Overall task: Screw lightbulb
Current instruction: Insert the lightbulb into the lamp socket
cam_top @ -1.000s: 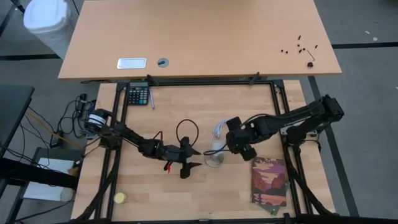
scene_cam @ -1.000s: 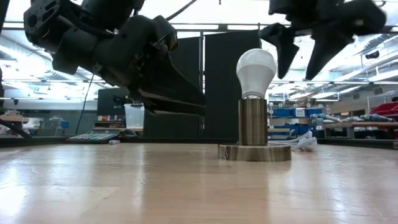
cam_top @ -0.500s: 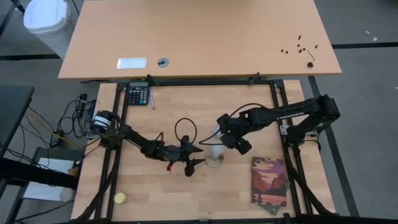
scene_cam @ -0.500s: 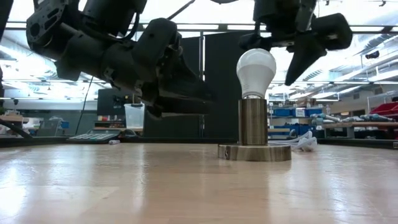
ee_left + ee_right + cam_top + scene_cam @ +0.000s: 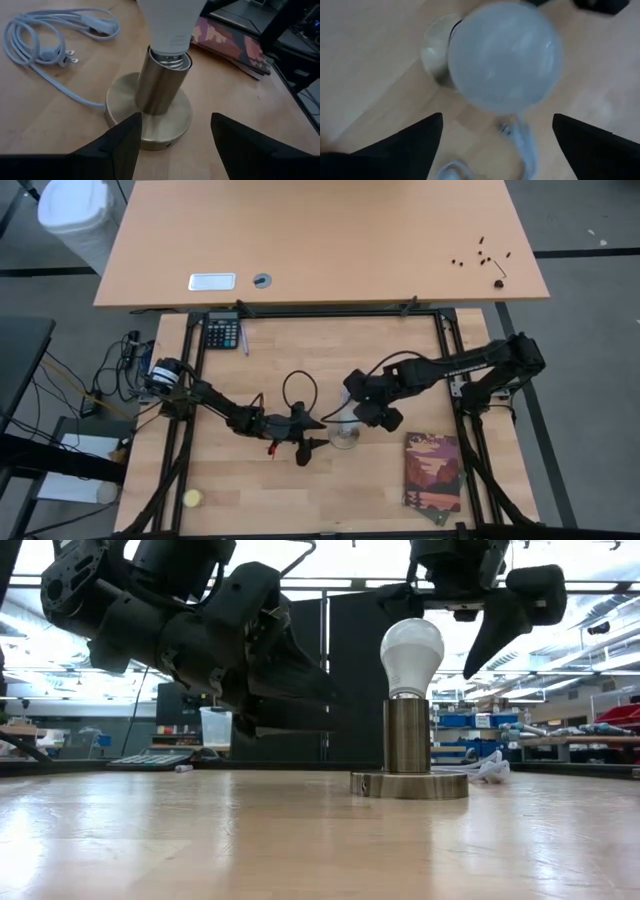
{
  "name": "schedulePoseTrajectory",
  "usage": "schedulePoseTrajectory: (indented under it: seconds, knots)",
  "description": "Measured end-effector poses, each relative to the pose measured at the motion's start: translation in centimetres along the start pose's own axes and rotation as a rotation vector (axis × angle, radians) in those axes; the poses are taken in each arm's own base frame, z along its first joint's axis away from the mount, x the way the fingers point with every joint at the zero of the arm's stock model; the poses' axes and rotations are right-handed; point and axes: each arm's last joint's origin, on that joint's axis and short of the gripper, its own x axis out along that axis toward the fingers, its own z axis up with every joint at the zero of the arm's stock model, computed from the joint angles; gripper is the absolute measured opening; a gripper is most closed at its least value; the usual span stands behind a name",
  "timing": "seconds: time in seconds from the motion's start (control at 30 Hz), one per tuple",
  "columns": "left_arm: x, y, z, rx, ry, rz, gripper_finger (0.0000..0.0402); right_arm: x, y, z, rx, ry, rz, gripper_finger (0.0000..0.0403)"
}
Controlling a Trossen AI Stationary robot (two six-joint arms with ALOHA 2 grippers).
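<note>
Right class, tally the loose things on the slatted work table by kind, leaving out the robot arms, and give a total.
Lightbulb in its brass socket: 1
White power cord: 1
Calculator: 1
Yellow ball: 1
Picture book: 1
Green book under it: 1
Pen: 1
Total: 7

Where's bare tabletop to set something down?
Free: between the calculator and the cord, and between the yellow ball and the book. Crowded: mid-table, both pincers flank the bulb in its socket.
</note>
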Motion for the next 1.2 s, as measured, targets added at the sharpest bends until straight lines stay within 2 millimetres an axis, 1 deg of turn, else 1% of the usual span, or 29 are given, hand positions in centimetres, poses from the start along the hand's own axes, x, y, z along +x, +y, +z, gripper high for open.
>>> schedulePoseTrajectory:
  seconds: [0.07, 0.13, 0.4, 0.6, 0.7, 0.77, 0.93, 1.07, 1.2]
  knots:
    - [0.0, 0.0, 0.0, -0.013, 0.001, -0.005, 0.0243, 0.0, 0.0, 0.5, -0.025, -0.013, -0.035, 0.0397]
    - [0.0, 0.0, 0.0, -0.014, 0.001, -0.006, 0.0243, 0.0, 0.2, 0.8, -0.043, -0.034, -0.044, 0.0396]
    - [0.0, 0.0, 0.0, -0.018, 0.005, -0.013, 0.0243, -0.1, 0.7, 1.3, -0.055, -0.082, 0.004, 0.0398]
    - [0.0, -0.1, 0.0, -0.019, 0.004, -0.013, 0.0243, 0.5, 0.4, 1.6, -0.079, -0.1, -0.008, 0.0399]
    - [0.0, -0.1, 0.0, -0.02, 0.004, -0.014, 0.0243, 0.8, 0.3, 1.7, -0.081, -0.088, 0.015, 0.04]
    - [0.0, -0.1, 0.0, -0.019, 0.004, -0.014, 0.0243, 0.9, 0.0, 2.2, -0.078, -0.097, 0.022, 0.04]
    - [0.0, 0.0, 0.0, -0.019, 0.005, -0.013, 0.0243, 1.5, -0.7, 3.1, -0.076, -0.052, 0.07, 0.04]
    - [0.0, 0.0, 0.0, -0.019, 0.005, -0.013, 0.0243, 1.4, -1.1, 3.6, -0.083, -0.05, 0.09, 0.0397]
    - [0.0, -0.1, 0.0, -0.02, 0.004, -0.014, 0.0243, 1.1, -1.3, 3.7, -0.081, -0.081, 0.111, 0.039]
